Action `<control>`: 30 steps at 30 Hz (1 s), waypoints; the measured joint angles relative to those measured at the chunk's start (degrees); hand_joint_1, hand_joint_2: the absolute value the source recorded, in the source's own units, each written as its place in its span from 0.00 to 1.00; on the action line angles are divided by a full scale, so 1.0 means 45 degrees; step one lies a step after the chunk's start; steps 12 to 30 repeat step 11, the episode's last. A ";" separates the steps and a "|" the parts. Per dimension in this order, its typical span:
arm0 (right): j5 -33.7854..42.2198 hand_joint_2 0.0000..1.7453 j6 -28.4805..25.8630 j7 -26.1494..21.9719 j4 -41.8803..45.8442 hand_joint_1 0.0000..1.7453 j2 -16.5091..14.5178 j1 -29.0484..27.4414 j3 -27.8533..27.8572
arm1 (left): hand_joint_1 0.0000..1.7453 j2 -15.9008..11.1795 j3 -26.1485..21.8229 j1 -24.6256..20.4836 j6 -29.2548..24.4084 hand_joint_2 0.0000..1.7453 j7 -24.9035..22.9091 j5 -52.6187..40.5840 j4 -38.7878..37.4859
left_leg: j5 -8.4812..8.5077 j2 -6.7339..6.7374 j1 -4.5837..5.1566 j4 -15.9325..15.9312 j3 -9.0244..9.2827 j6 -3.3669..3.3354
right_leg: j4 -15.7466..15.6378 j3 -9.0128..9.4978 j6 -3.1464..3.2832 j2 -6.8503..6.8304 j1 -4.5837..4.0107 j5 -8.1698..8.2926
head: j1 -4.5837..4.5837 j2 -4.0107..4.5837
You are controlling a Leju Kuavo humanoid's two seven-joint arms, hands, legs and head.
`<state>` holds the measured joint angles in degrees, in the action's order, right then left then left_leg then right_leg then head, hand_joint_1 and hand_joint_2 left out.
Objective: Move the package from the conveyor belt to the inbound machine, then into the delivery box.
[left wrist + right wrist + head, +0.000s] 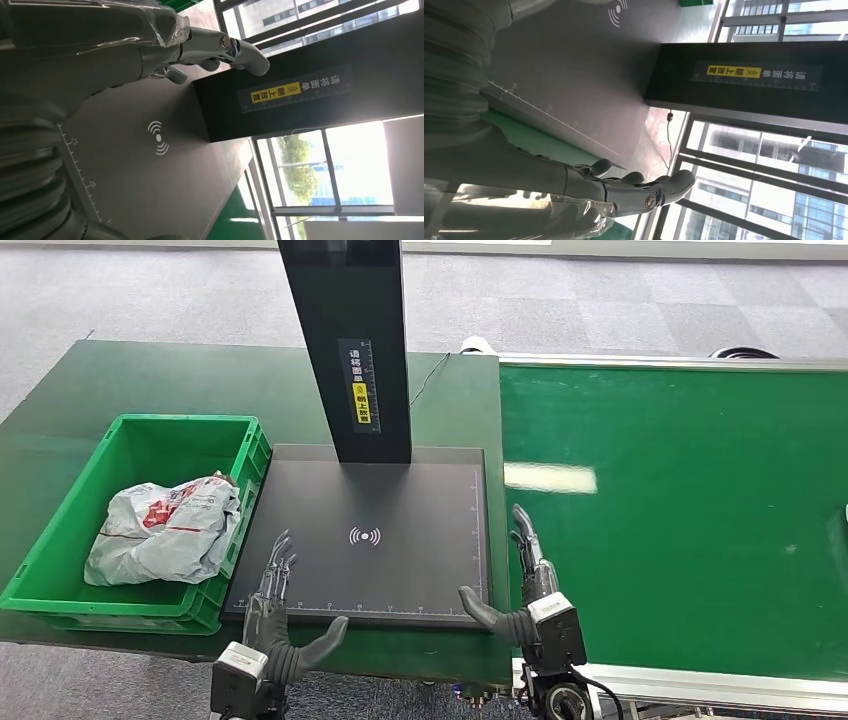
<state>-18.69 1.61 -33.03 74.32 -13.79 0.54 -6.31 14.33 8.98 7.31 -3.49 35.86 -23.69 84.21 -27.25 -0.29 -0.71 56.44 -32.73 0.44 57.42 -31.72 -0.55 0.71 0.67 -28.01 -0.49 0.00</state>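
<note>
A crumpled grey plastic package (165,530) with red print lies inside the green delivery box (60,595) at the left. The dark inbound machine plate (400,500) with its wireless mark (365,536) is bare, and its black post (348,350) rises behind it. My left hand (275,615) hovers at the plate's near left corner, fingers spread, holding nothing; its fingers (215,47) stretch over the plate. My right hand (525,595) is open beside the plate's near right corner, at the edge of the green conveyor belt (680,510); its fingers (634,187) are extended.
The machine and box stand on a dark green table (150,380). The belt's metal frame (700,685) runs along the near right edge. Grey carpet floor (600,300) lies beyond. A thin cable (430,375) trails behind the post.
</note>
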 joint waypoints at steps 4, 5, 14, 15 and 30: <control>-0.0062 1.00 0.0108 0.0004 -0.0156 0.00 0.0034 -0.0020 -0.0107 | 0.00 -0.0011 0.0087 0.0148 -0.0042 1.00 -0.0007 -0.0140 -0.0013 | 0.0000 -0.0001 0.0001 0.0000 -0.0001 0.0000 | 0.0000 0.0002 0.0000 0.0000 0.0001 0.0000 | 0.0001 0.0000; -0.0070 1.00 0.0132 0.0002 -0.0197 0.00 0.0039 -0.0014 -0.0131 | 0.00 -0.0015 0.0087 0.0176 -0.0053 1.00 -0.0007 -0.0164 -0.0013 | 0.0000 -0.0002 0.0001 0.0000 -0.0001 0.0000 | 0.0000 0.0002 0.0000 0.0000 0.0001 0.0000 | 0.0001 0.0000; -0.0136 1.00 0.0220 0.0000 -0.0446 0.00 0.0043 0.0132 -0.0189 | 0.00 -0.0027 0.0083 0.0323 -0.0078 1.00 -0.0004 -0.0215 -0.0009 | 0.0001 -0.0003 0.0000 0.0000 -0.0001 0.0000 | 0.0000 0.0004 0.0000 0.0000 0.0000 0.0000 | -0.0001 0.0000; -0.0136 1.00 0.0220 0.0000 -0.0446 0.00 0.0043 0.0132 -0.0189 | 0.00 -0.0027 0.0083 0.0323 -0.0078 1.00 -0.0004 -0.0215 -0.0009 | 0.0001 -0.0003 0.0000 0.0000 -0.0001 0.0000 | 0.0000 0.0004 0.0000 0.0000 0.0000 0.0000 | -0.0001 0.0000; -0.0136 1.00 0.0220 0.0000 -0.0446 0.00 0.0043 0.0132 -0.0189 | 0.00 -0.0027 0.0083 0.0323 -0.0078 1.00 -0.0004 -0.0215 -0.0009 | 0.0001 -0.0003 0.0000 0.0000 -0.0001 0.0000 | 0.0000 0.0004 0.0000 0.0000 0.0000 0.0000 | -0.0001 0.0000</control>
